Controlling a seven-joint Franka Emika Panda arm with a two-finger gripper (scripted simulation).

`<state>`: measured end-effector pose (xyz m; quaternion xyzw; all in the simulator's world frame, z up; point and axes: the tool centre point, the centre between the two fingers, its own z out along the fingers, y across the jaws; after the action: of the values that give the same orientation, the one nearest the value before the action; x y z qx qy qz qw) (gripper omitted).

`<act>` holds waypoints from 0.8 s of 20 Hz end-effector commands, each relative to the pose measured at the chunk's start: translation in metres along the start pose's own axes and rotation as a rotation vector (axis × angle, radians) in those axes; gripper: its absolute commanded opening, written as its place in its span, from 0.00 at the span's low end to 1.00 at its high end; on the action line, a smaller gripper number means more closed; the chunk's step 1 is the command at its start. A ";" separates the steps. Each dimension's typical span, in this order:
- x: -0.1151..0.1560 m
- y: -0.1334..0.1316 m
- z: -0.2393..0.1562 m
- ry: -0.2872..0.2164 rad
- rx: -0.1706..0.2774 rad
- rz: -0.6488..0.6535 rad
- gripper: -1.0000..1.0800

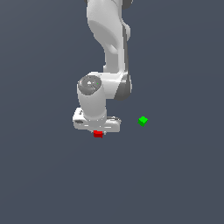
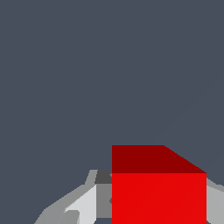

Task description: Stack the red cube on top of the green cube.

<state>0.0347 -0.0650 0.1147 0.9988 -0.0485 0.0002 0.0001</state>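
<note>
Ext. view: Panda arm (image 1: 109,43) comes down from the top of frame, wrist bent, white hand body level w/ the fingers (image 1: 98,131) pointing down. Red cube (image 1: 98,134) sits directly under the hand, only its lower part showing below the hand's edge. Green cube (image 1: 142,120) is alone on the dark grey bench (image 1: 175,183), off to the ext. view's right of the hand and slightly farther up in frame, clearly apart from the red cube and from the arm. No contact btw the two cubes.

Wrist view: red cube (image 2: 159,198) fills the near part of the pic, one bright face toward the cam and a darker face above it. Grey-white finger parts (image 2: 83,205) show on one side of the cube, and a sliver of grey shows at the cube's other side by the frame edge. So fingers sit on both sides of the cube, set narrow, approx. at cube width. Whether the pads actually press the cube: cannot tell, contact lines are hidden behind the cube. Whether the cube is resting on the bench or lifted off it: cannot tell from either view. Green cube not in wrist view.

Red cube not on green cube; stack not yet done.
</note>
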 end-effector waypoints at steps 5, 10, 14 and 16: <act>-0.024 -0.037 0.008 0.000 0.000 -0.002 0.00; -0.055 -0.084 0.018 0.000 0.000 -0.002 0.00; -0.082 -0.125 0.027 0.000 0.000 -0.002 0.00; -0.094 -0.145 0.032 0.000 0.000 -0.002 0.00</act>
<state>-0.0365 0.0727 0.0859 0.9989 -0.0474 -0.0001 0.0001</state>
